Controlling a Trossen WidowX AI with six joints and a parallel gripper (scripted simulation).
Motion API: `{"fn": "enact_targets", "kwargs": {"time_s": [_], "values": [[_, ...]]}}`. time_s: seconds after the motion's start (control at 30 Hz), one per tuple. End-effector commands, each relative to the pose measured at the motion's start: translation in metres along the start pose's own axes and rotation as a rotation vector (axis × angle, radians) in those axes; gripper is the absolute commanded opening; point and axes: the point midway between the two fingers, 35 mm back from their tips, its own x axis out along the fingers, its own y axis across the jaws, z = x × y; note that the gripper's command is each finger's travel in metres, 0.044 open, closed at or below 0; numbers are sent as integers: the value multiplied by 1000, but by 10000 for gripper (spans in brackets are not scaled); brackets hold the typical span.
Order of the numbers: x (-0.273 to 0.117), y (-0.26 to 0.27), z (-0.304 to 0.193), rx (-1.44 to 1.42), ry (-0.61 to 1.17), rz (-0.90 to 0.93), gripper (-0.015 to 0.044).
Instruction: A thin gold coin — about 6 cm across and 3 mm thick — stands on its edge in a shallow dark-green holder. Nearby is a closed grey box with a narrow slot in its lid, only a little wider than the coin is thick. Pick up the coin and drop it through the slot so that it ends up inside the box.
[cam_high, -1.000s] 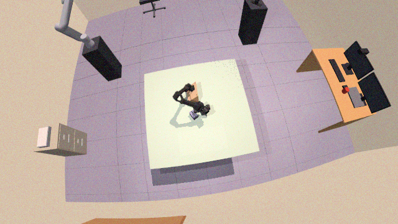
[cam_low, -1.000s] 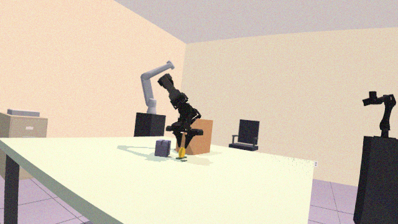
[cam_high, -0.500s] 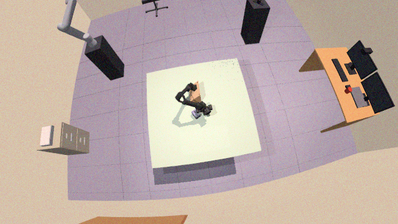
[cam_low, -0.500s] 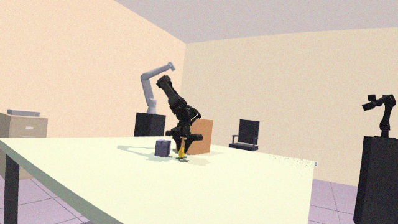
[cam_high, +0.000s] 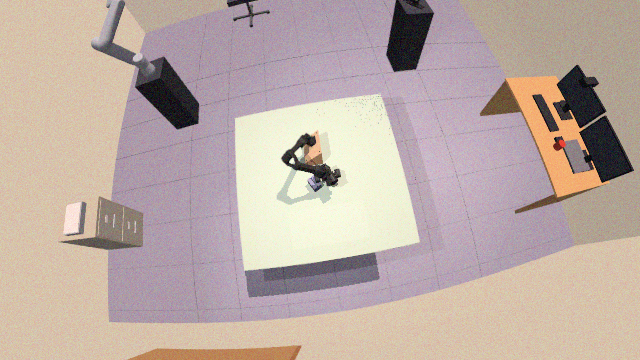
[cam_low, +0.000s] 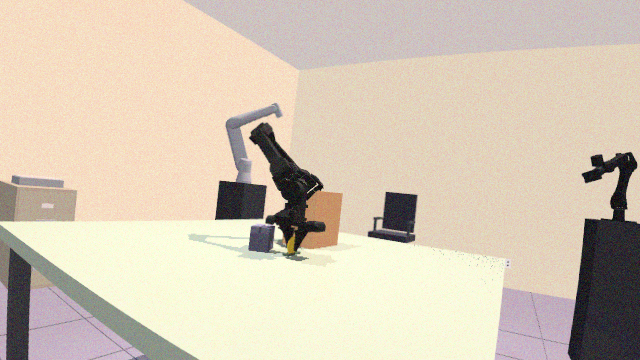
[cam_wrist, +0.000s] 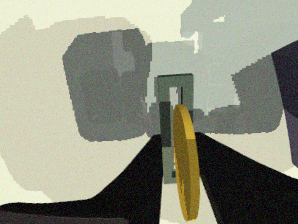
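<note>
Near tabletop centre, well away from every edge, coin (cam_wrist: 186, 163) stands on edge in dark-green holder (cam_wrist: 174, 90), grey box (cam_low: 261, 238) just beside. Gripper (cam_wrist: 178, 137) straddles coin, fingers narrow; one finger (cam_wrist: 220, 169) at coin face, sliver of gap on other side, so likely not yet clamped. Do well: squeeze flat faces squarely, centred, then lift straight up out of holder. Arm (cam_low: 285, 170) folded over, wrist pointing steeply down
</note>
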Motion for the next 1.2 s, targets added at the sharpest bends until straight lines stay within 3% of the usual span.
{"fn": "enact_targets", "kwargs": {"time_s": [0.0,0.4,1.17], "values": [[2,0,-1,-8,1,-5,3],[0,0,-1,-8,1,-4,0],[-55,3,3,-9,-1,5,0]]}}
